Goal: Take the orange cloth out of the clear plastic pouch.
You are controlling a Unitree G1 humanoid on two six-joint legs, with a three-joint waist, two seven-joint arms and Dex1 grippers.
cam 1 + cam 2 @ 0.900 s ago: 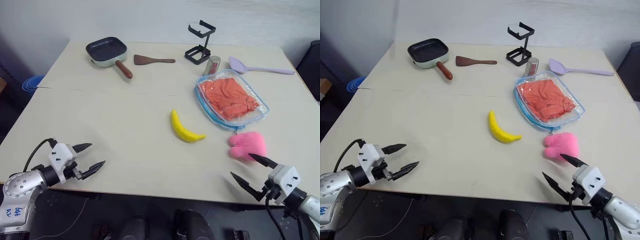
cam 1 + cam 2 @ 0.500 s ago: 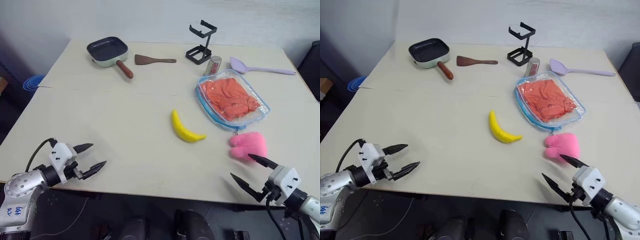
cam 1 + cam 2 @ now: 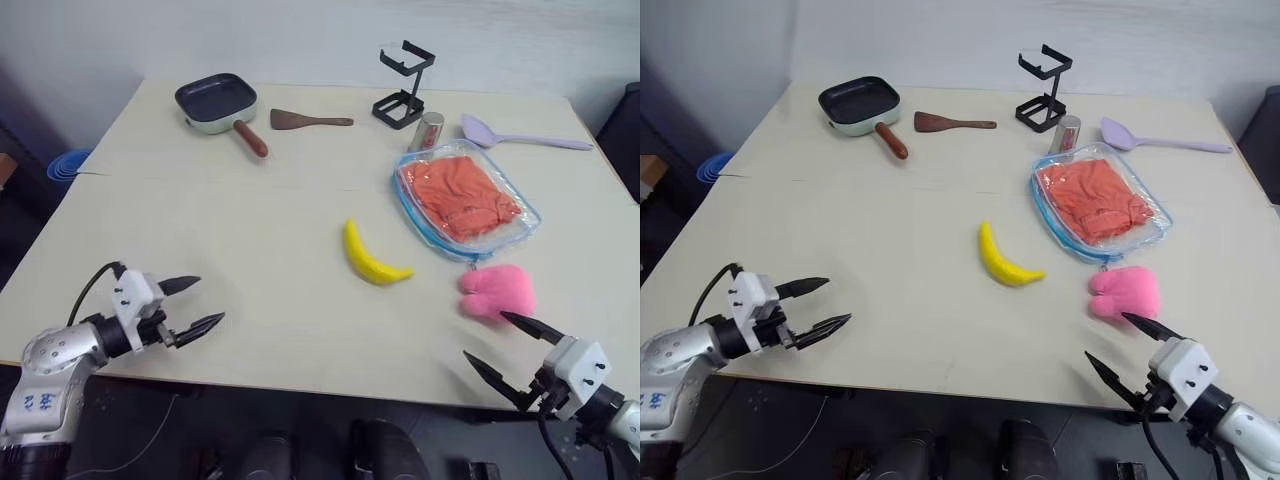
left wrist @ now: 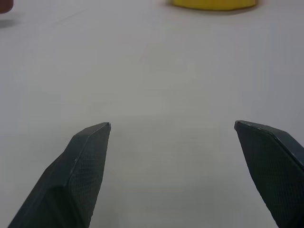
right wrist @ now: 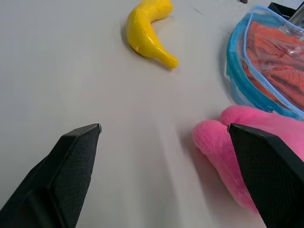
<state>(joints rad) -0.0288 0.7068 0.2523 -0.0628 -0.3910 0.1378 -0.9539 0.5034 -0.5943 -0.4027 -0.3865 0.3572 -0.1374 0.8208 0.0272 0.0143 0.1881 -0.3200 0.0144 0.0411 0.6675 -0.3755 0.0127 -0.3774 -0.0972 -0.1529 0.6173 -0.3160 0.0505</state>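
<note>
The wrinkled orange cloth [image 3: 459, 196] lies inside the clear plastic pouch with a light blue zipper edge [image 3: 464, 199], toward the right edge of the pale beige table [image 3: 250, 250], which stands against a white wall. Both the left gripper [image 3: 197, 304] and right gripper [image 3: 501, 346] hover spread wide and empty at the near edge.
</note>
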